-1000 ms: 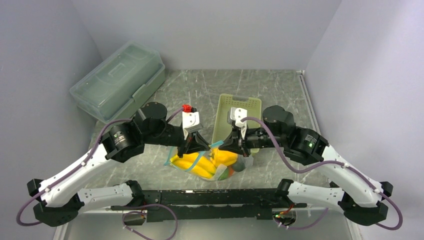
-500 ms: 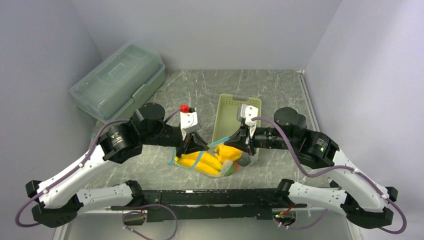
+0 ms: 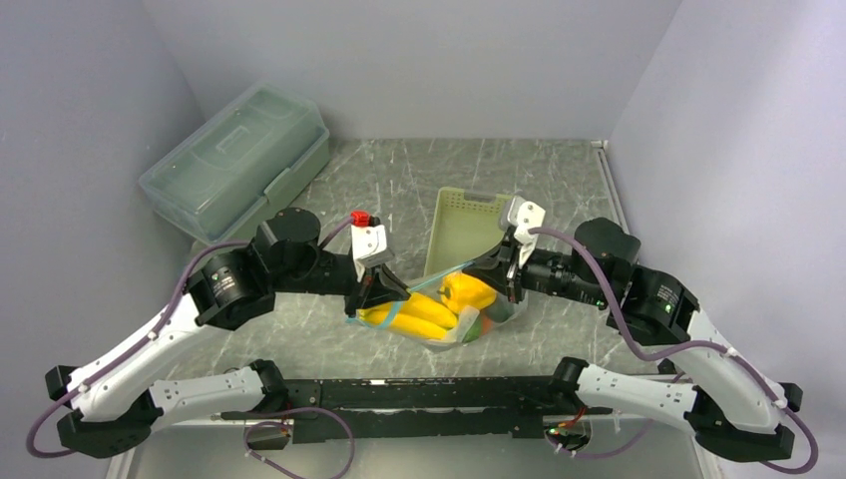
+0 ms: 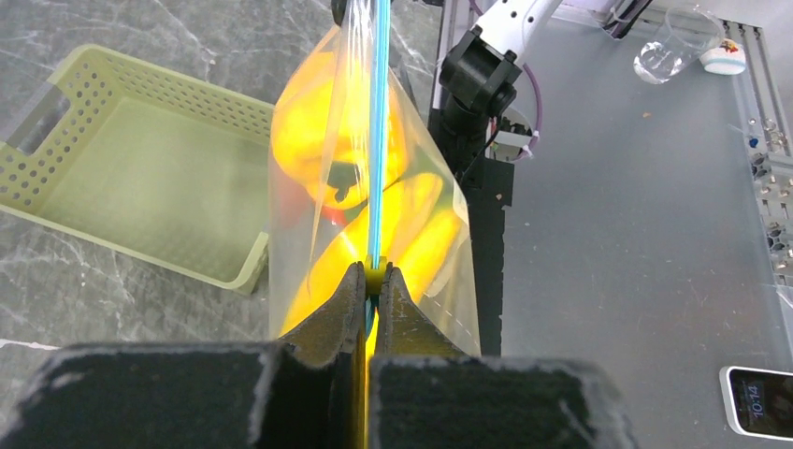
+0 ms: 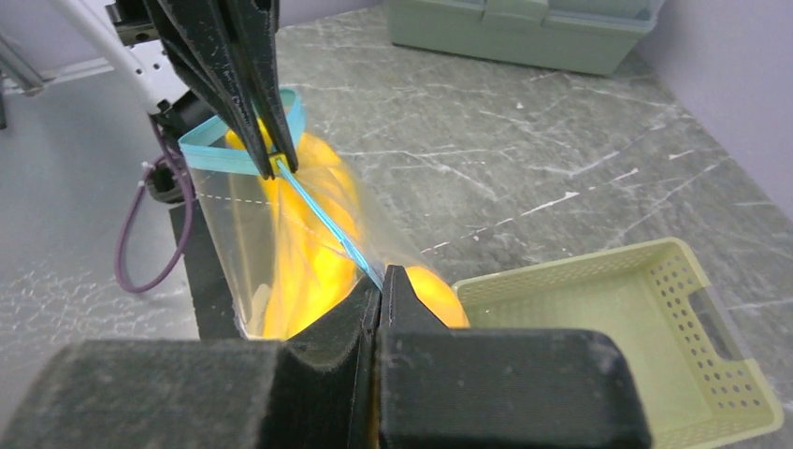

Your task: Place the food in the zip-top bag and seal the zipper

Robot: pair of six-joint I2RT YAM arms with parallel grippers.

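Observation:
The clear zip-top bag hangs between my two grippers near the table's front edge, with the food inside: yellow banana-like pieces, an orange piece and a bit of green. Its teal-blue zipper is stretched taut between the grippers. My left gripper is shut on the zipper's yellow slider. My right gripper is shut on the zipper's right end. In the right wrist view a short length of zipper past the left fingers still gapes in a loop.
The pale yellow-green perforated basket stands just behind the bag. A large translucent lidded storage box lies at the back left. The arm-mount rail runs along the near edge, right below the bag.
My right gripper has moved right and back with the zipper's end, pulling it taut. The left gripper has drifted slightly left. The bag has shifted to the right.

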